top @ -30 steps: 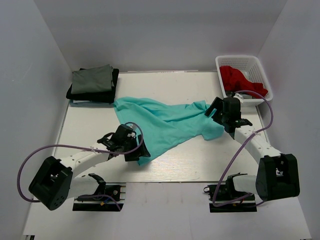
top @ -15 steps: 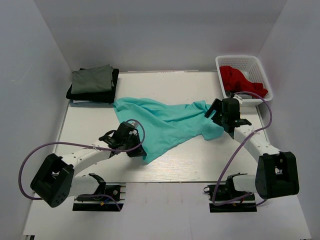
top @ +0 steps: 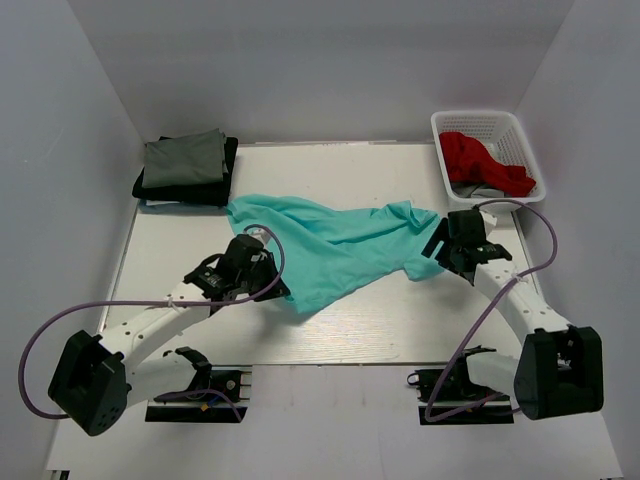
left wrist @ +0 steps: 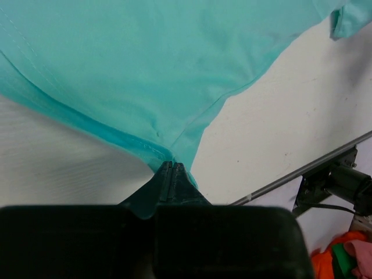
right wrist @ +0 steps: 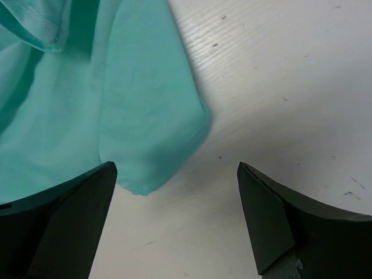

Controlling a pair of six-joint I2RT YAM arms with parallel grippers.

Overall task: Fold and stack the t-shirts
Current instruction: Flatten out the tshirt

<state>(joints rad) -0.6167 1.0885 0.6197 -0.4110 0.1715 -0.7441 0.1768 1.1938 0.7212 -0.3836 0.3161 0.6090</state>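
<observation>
From the overhead camera alone: a teal t-shirt [top: 335, 250] strewn crumpled across the middle of the table [top: 380, 320], a grey-green t-shirt [top: 185, 157] folded atop a black t-shirt [top: 185, 190] in the upper left corner, and a red t-shirt [top: 478, 160] heaped in a white basket [top: 500, 122] at upper right. Also from above, one arm at each end of the teal t-shirt, lower left and right of centre.

From the wrist cameras alone: the state of the fingers. At the left gripper [left wrist: 170, 167], low in the left wrist frame, black fingers pressed tight together on the hem of the teal t-shirt, with cloth fanning up from the pinch across the upper left and bare table at right. At the right gripper [right wrist: 175, 170], fingers spread wide in the bottom corners of the right wrist frame, gripping nothing, with a rounded tip of the teal t-shirt between them, nearer the left-hand finger. Touching the cloth or not: cannot tell.
</observation>
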